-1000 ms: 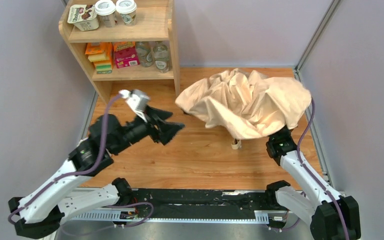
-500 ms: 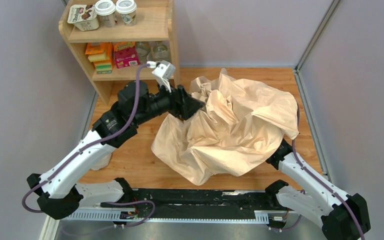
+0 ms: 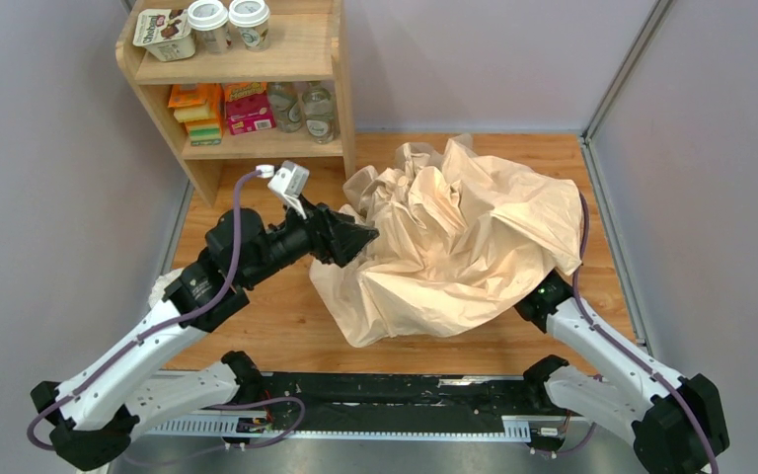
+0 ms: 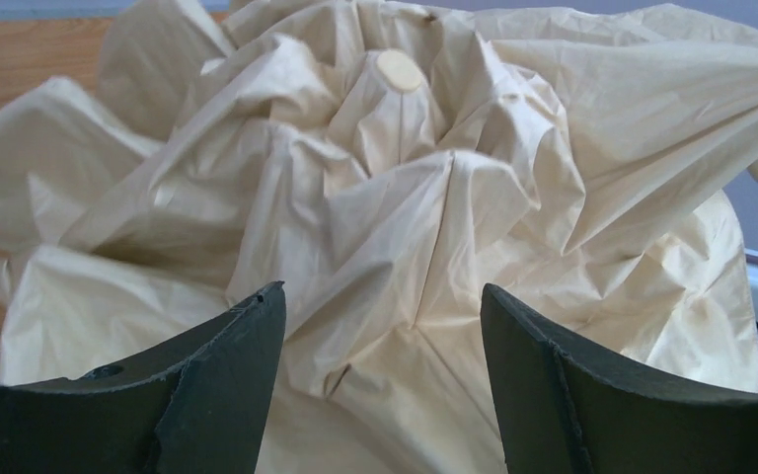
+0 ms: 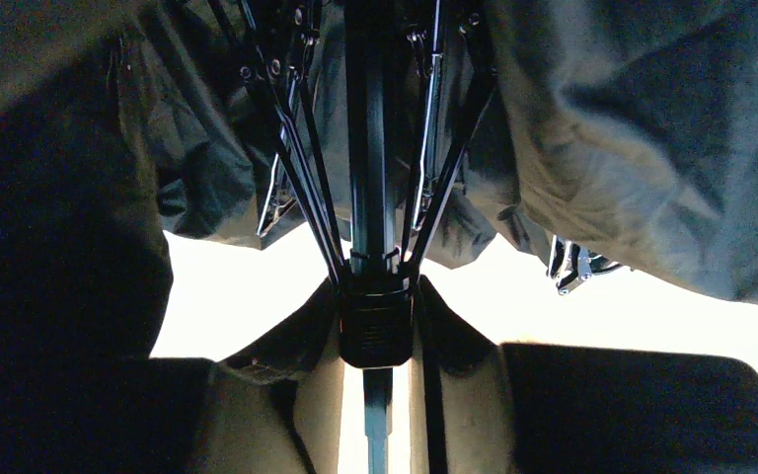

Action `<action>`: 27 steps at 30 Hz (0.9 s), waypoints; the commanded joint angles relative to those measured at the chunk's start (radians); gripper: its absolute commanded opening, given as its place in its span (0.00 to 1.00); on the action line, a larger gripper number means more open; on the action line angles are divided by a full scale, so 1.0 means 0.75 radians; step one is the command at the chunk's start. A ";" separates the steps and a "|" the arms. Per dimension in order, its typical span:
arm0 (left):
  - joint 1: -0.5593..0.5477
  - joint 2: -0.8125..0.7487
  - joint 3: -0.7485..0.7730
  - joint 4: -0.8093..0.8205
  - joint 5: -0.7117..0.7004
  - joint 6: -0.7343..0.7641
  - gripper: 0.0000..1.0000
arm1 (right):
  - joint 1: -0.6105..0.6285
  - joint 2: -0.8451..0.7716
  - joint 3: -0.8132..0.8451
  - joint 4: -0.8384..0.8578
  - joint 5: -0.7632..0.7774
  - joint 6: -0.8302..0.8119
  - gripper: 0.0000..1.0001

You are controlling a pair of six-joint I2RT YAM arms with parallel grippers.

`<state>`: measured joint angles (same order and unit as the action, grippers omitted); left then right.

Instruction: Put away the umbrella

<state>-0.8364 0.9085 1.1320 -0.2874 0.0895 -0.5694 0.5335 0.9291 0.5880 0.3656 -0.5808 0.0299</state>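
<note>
Umbrella [image 3: 464, 242] is held up centre-right above the table [image 3: 286, 321]. Its canopy [image 4: 434, 227] is slack and heavily crumpled, not yet bundled.

Right claw [image 5: 365, 395] is under the fabric, hidden from the top camera. Its wrist view looks up the black shaft [image 5: 367, 118], with the runner [image 5: 375, 331] just ahead of the fingers and ribs [image 5: 296, 168] fanning out above it. I read it as clamped on the shaft low down, though the contact itself is too dark to confirm.

Left claw [image 3: 363, 237] is spread wide and holds nothing. It is just beside the canopy's left flank, and the cap [image 4: 400, 71] sits above and between its fingers in the wrist view.

Step, as I judge it: collapsing the canopy, with stowing to follow. The next move probably calls for the left claw to reach the crown and press or gather fabric toward the shaft while the right holds firm. Loose folds may slip out or snag.

Room:
- The shelf [image 3: 257, 146] is near the left wrist, behind it, so there is little room to back up.
- The canopy reaches close to the table's right edge and the wall [image 3: 711, 197].
- Bare wood lies front-left, between the left arm and the canopy.
</note>
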 commanded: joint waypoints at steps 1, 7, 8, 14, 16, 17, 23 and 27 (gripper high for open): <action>0.003 -0.070 -0.155 0.236 -0.093 -0.094 0.79 | 0.007 0.015 0.010 0.208 0.030 0.064 0.00; 0.003 0.132 -0.086 0.442 0.026 -0.026 0.79 | 0.021 0.037 -0.001 0.236 -0.033 0.079 0.00; 0.003 0.171 -0.076 0.479 0.040 -0.032 0.79 | 0.029 0.042 -0.001 0.237 -0.052 0.075 0.00; 0.003 0.343 0.034 0.567 0.153 0.025 0.79 | 0.088 0.040 0.028 0.141 -0.113 -0.015 0.00; 0.005 0.357 0.039 0.616 0.200 0.055 0.79 | 0.103 0.033 0.032 0.095 -0.101 -0.032 0.00; 0.005 0.355 0.021 0.661 0.244 0.062 0.79 | 0.103 0.031 0.028 0.101 -0.107 -0.032 0.00; 0.007 0.355 -0.094 0.962 0.382 0.084 0.07 | 0.111 0.034 0.046 0.093 -0.136 0.038 0.00; 0.009 0.323 -0.125 0.970 0.382 0.096 0.00 | 0.111 -0.005 0.006 0.044 0.029 0.180 0.09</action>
<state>-0.8192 1.1748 1.0424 0.2520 0.2916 -0.5076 0.5835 0.9592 0.5789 0.3954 -0.5728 0.0952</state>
